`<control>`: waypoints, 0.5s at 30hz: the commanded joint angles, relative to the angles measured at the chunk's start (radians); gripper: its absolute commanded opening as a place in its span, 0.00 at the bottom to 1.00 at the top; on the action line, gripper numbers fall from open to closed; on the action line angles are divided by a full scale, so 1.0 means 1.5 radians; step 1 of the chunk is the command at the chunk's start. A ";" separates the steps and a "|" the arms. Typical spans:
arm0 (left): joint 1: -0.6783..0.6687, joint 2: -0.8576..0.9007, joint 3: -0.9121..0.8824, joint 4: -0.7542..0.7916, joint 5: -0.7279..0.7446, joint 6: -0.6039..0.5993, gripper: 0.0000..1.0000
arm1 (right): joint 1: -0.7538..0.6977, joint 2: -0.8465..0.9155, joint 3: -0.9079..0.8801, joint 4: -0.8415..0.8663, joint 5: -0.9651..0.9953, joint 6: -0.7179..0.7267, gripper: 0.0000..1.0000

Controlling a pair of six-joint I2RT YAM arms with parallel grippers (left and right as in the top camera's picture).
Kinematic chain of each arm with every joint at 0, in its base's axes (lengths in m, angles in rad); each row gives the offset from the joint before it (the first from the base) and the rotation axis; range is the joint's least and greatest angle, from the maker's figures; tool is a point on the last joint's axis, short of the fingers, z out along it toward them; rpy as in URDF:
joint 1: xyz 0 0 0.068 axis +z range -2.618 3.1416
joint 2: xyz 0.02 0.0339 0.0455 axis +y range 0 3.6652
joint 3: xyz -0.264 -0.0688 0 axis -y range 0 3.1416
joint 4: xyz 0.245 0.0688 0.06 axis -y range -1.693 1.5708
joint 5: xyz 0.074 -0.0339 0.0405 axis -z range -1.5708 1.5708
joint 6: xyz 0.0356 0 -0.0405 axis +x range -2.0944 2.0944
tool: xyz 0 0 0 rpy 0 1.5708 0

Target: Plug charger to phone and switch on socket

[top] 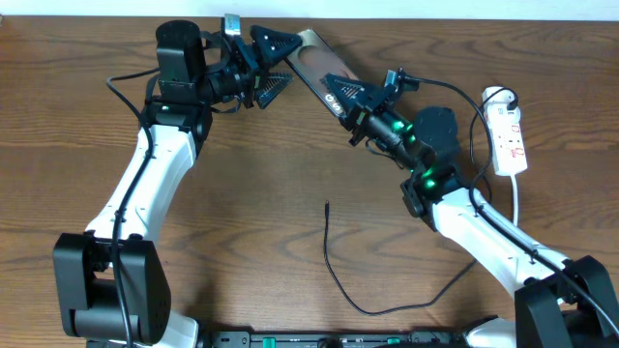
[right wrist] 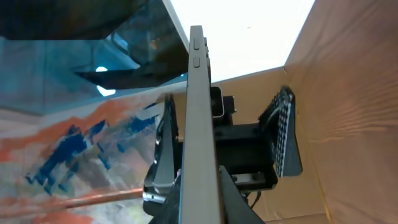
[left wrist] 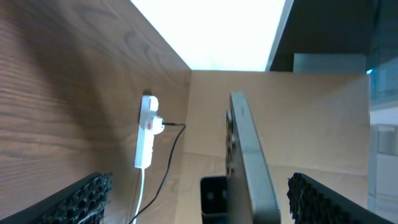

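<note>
The phone (top: 311, 60) is held off the table, tilted, at the back centre. My right gripper (top: 344, 97) is shut on its lower end. In the right wrist view the phone (right wrist: 197, 112) stands edge-on in the jaws (right wrist: 199, 202). My left gripper (top: 288, 61) is open, its pads on either side of the phone's upper end without touching it. In the left wrist view the phone (left wrist: 249, 155) lies nearer the right pad of the open jaws (left wrist: 199, 202). The socket (top: 510, 130) lies at the right. The charger cable (top: 334, 261) lies loose on the table, plug tip at centre.
The socket also shows in the left wrist view (left wrist: 147, 134) with the thin black cable (left wrist: 168, 162) running from it. The white cord (top: 517, 198) trails toward the front right. Both arm bases stand at the front edge. The table is brown wood.
</note>
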 commanded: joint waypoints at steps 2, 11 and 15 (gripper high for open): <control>-0.009 -0.014 0.004 -0.001 -0.029 -0.024 0.92 | 0.020 -0.006 0.009 0.011 0.027 -0.018 0.01; -0.051 -0.014 0.004 0.000 -0.083 -0.036 0.91 | 0.043 -0.006 0.009 0.011 0.030 0.013 0.01; -0.055 -0.014 0.004 0.000 -0.084 -0.051 0.84 | 0.044 -0.006 0.009 0.010 0.030 0.020 0.01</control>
